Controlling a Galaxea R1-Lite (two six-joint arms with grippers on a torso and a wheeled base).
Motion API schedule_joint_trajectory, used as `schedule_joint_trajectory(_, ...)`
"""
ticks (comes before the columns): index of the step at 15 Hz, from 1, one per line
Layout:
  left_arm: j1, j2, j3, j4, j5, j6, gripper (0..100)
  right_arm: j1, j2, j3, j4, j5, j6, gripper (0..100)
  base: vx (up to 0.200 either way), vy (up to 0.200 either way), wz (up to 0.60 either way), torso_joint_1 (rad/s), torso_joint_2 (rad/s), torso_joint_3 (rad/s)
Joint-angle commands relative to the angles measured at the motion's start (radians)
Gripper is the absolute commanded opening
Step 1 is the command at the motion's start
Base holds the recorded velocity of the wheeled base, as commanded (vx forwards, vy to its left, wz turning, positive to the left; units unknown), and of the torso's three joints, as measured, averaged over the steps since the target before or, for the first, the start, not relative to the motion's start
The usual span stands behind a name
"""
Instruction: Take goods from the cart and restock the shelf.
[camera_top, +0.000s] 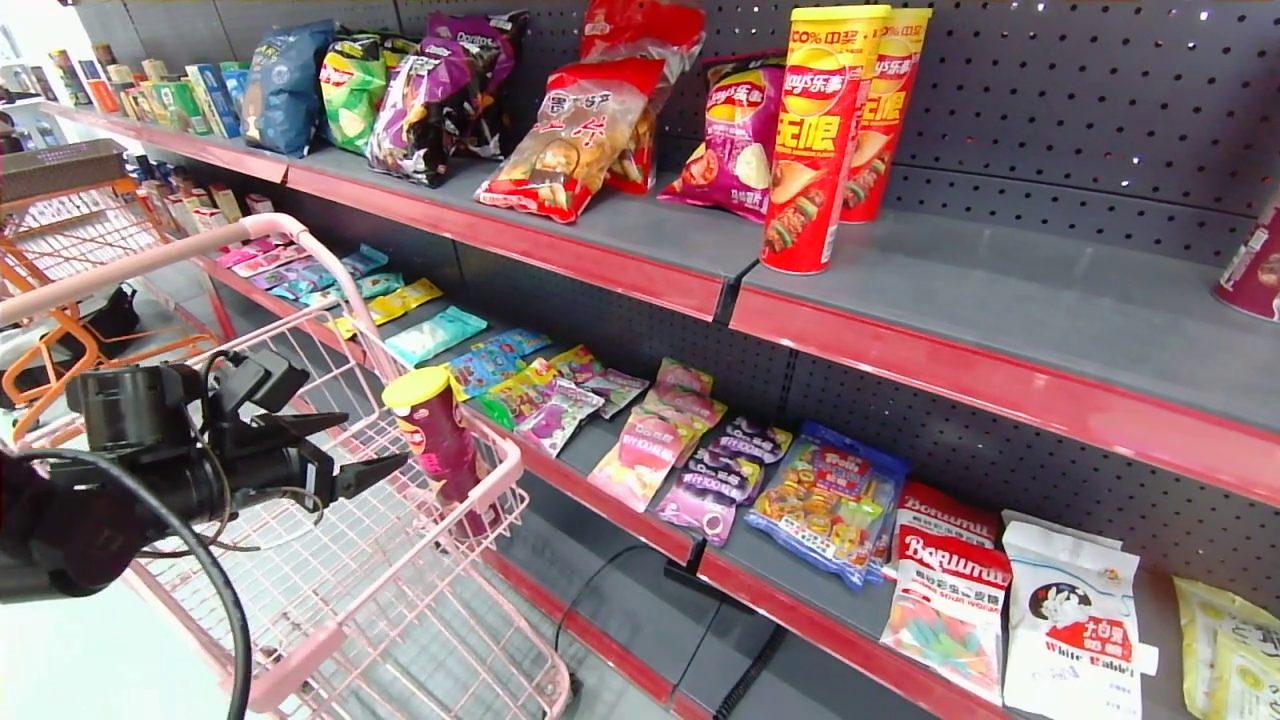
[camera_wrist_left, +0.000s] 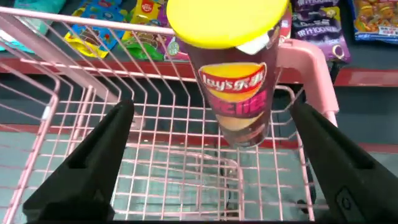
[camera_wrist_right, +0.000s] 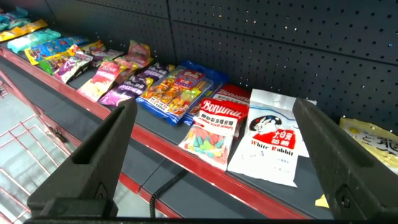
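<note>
– Left gripper (camera_top: 375, 440) in the head view, lower left of frame: fingers spread, just short of the purple chip can (camera_top: 438, 432) standing in a corner of the pink cart (camera_top: 290, 665). So no grab yet, right?
– Yep, looks like the pick step. Left wrist view has the can between the open fingers, nothing touching. I'd say it needs to push in a bit, then squeeze below the yellow lid (camera_wrist_left: 227, 22).
– And the right gripper (camera_wrist_right: 212, 109)?
– Right wrist view: spread too, holding nothing, hanging near the candy bags (camera_wrist_right: 208, 134) on the lower shelf (camera_wrist_right: 168, 155). The can probably belongs upper right in the head view, beside the red cans (camera_top: 825, 140).
</note>
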Motion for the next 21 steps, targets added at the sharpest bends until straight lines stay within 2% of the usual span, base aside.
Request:
schedule_joint_trajectory(1, -0.035, 0.083, -0.036, -0.033, 0.011, -0.028, 100, 0.001, -0.001, 0.000, 0.000, 0.000, 0.000, 100, 0.000, 0.000, 0.00, 0.000, 0.00, 0.000)
schedule_joint_trajectory(5, -0.051, 0.161, -0.074, -0.096, 0.028, -0.035, 100, 0.001, -0.001, 0.000, 0.000, 0.000, 0.000, 100, 0.000, 0.000, 0.00, 0.000, 0.00, 0.000)
schedule_joint_trajectory(9, -0.074, 0.180, -0.097, -0.096, 0.036, -0.039, 100, 0.001, -0.001, 0.000, 0.000, 0.000, 0.000, 100, 0.000, 0.000, 0.00, 0.000, 0.00, 0.000)
schedule_joint_trajectory(10, -0.094, 0.203, -0.132, -0.101, 0.059, -0.065, 0, 0.001, -0.001, 0.000, 0.000, 0.000, 0.000, 100, 0.000, 0.000, 0.00, 0.000, 0.00, 0.000)
schedule_joint_trajectory(12, -0.122, 0.213, -0.154, -0.101, 0.080, -0.100, 0, 0.001, -0.001, 0.000, 0.000, 0.000, 0.000, 100, 0.000, 0.000, 0.00, 0.000, 0.00, 0.000)
schedule_joint_trajectory(16, -0.128, 0.197, -0.141, -0.101, 0.083, -0.104, 0, 0.001, -0.001, 0.000, 0.000, 0.000, 0.000, 100, 0.000, 0.000, 0.00, 0.000, 0.00, 0.000)
schedule_joint_trajectory(18, -0.128, 0.169, -0.132, -0.099, 0.083, -0.121, 0, 0.001, -0.001, 0.000, 0.000, 0.000, 0.000, 100, 0.000, 0.000, 0.00, 0.000, 0.00, 0.000)
schedule_joint_trajectory(21, -0.101, 0.161, -0.134, -0.101, 0.083, -0.127, 0, 0.001, -0.001, 0.000, 0.000, 0.000, 0.000, 100, 0.000, 0.000, 0.00, 0.000, 0.00, 0.000)
